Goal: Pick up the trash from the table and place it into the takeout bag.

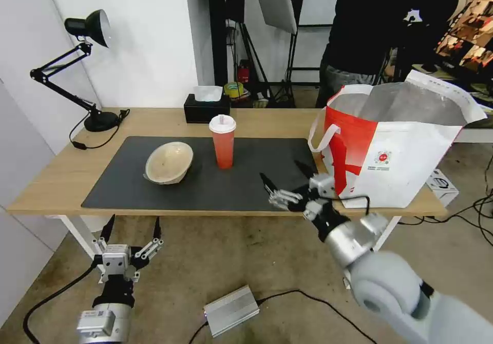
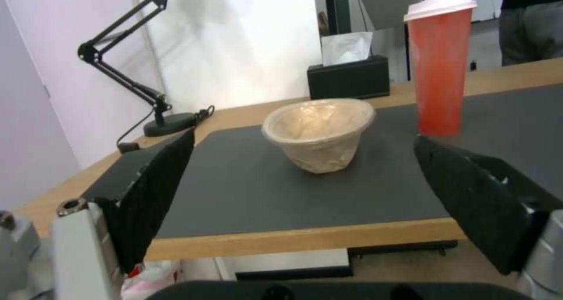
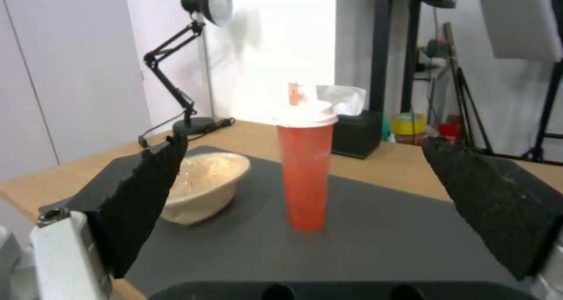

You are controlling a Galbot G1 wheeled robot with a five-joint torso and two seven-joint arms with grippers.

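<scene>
The long light-wood tabletop point(image 1: 61, 179) on white legs carries a big dark grey mat point(image 1: 205, 190) across its middle, and at its right end stands the takeout bag point(image 1: 395, 154), the largest thing on it: a boxy white and red bag with silver foil lining, its mouth gaping upward, a white loop handle hanging on the side toward the mat and a small round red logo on its white face. The right arm reaches in from the lower right over the front edge of the tabletop, and the right tool point(image 1: 288, 175) hovers above the mat's right end, just beside the bag, with its 2 black fingers spread wide and nothing between them; in the right wrist view those fingers point(image 3: 147, 194) frame the drink cup and the bowl ahead. The left tool point(image 1: 132, 228) hangs low in front of the tabletop, below its front edge at the left, likewise spread open and empty. A black desk lamp point(image 1: 87, 67) stands on the back left corner, and a black tissue box point(image 1: 207, 109) sits at the back edge, behind the cup. On the mat's left half lies the shallow beige bowl point(image 1: 169, 163), upright on its base so that its opening faces up. Just to its right, apart from it, the orange-red drink cup point(image 1: 223, 146) with a white lid stands upright
</scene>
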